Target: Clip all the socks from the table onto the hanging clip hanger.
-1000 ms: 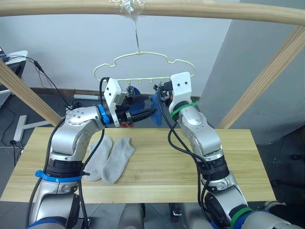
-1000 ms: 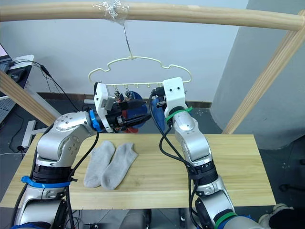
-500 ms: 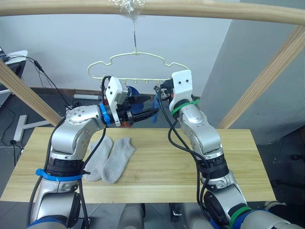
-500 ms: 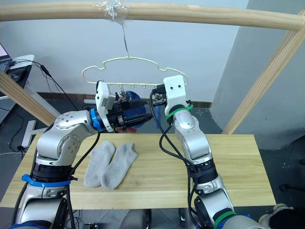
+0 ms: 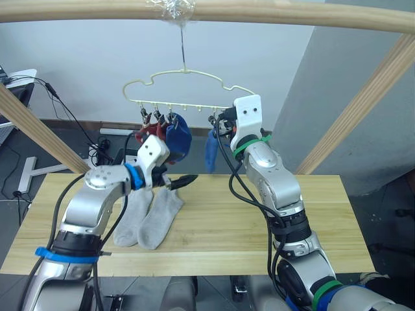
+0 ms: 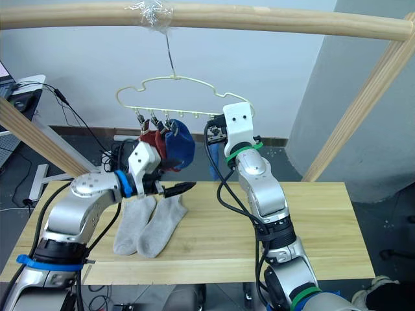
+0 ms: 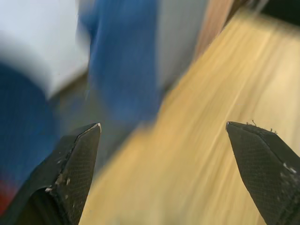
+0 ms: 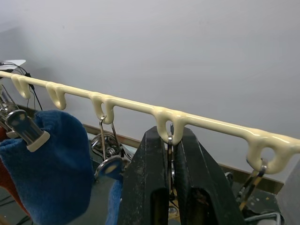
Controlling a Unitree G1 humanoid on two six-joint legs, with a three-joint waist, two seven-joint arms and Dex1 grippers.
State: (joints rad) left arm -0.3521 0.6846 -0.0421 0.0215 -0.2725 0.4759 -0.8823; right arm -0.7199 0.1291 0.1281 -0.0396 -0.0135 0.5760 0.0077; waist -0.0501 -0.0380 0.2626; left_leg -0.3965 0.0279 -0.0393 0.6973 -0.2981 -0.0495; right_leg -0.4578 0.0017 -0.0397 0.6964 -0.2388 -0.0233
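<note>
Right tool (image 8: pixel 169 187) is pinched on a small dark metal clip of the pale yellow-green wire clip hanger (image 5: pixel 183 73); left tool (image 5: pixel 183 181) is spread, empty. Four socks are hung; two light grey knit socks (image 5: pixel 146 216) remain on the light wooden plank worktop (image 5: pixel 214 227).

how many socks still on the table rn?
2. Both light grey socks lie side by side on the table, near its left end: one further left, the other just right of it, below the left gripper. Others may be hidden behind the arms.
</note>
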